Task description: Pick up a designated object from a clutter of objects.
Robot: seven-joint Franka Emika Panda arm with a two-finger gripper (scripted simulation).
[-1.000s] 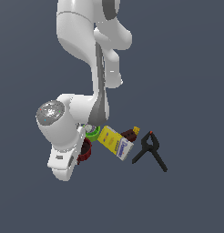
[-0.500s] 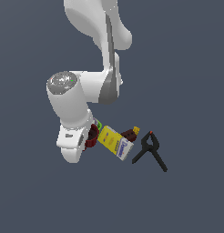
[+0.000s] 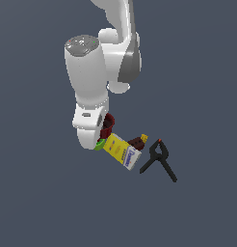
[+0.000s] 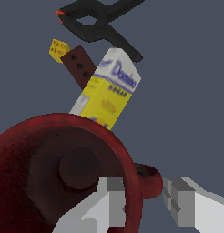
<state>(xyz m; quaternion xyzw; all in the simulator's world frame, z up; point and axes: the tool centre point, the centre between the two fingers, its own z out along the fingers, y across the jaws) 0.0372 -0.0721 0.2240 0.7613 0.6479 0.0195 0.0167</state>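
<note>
A white Franka Panda arm (image 3: 98, 72) is reaching down over a small cluster of items on a flat dark grey surface (image 3: 197, 96), its gripper (image 4: 143, 200) clamping the wall of the dark red mug (image 4: 63, 177): in the wrist view one pale finger (image 4: 104, 207) is sitting inside the mug's dark interior and the other is standing outside, just beside the side handle (image 4: 150, 179). In the exterior view the mug (image 3: 108, 125) is showing only partly behind the wrist, at the arm's end and above the rest of the cluster; whether it is touching the surface cannot be told. Just beside it, a yellow-and-white box (image 3: 121, 151) is lying tilted, with a green-rimmed cup (image 3: 99, 144) peeking out beneath the wrist on the exterior view's left. A black clamp (image 3: 159, 159) with an orange tip is lying apart on the exterior view's right. Between box and clamp, a small brown block (image 3: 136, 142) with a row of holes and a yellow studded brick at its end is resting.
</note>
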